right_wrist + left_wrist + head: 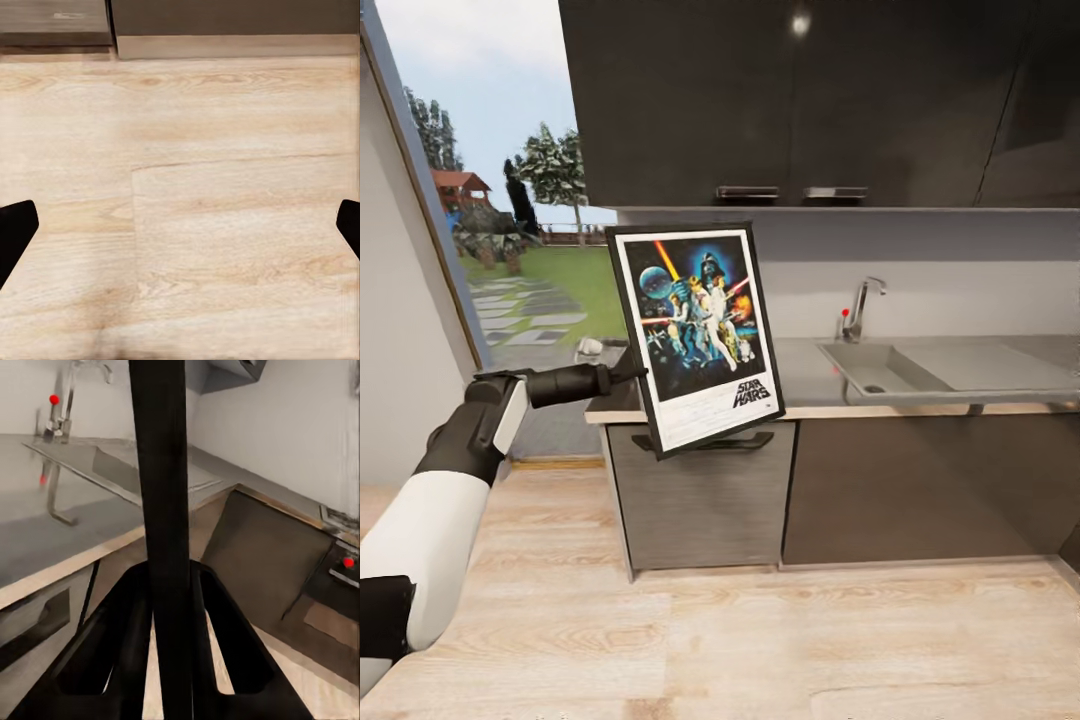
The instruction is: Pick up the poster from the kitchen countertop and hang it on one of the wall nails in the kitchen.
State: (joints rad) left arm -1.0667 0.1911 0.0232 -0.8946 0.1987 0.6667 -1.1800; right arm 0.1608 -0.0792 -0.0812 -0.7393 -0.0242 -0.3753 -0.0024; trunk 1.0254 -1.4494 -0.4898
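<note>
My left pincer (628, 368) grips the Star Wars poster (697, 333) by its frame edge.

It hangs tilted ahead of my pincer, before the worktop (812, 382) corner; my right pincer (180, 225) is spread wide above wooden floor (187, 187).

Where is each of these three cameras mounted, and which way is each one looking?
Head view: on the robot's head, looking forward and down at the countertop, sink and poster; the left arm shows, with the left gripper at the frame's edge.
Left wrist view: by the left gripper, looking along its fingers, shut on the poster's black frame.
Right wrist view: by the right gripper, open, facing the wooden floor.
Shared: head and left wrist views both show the poster, sink and tap.
</note>
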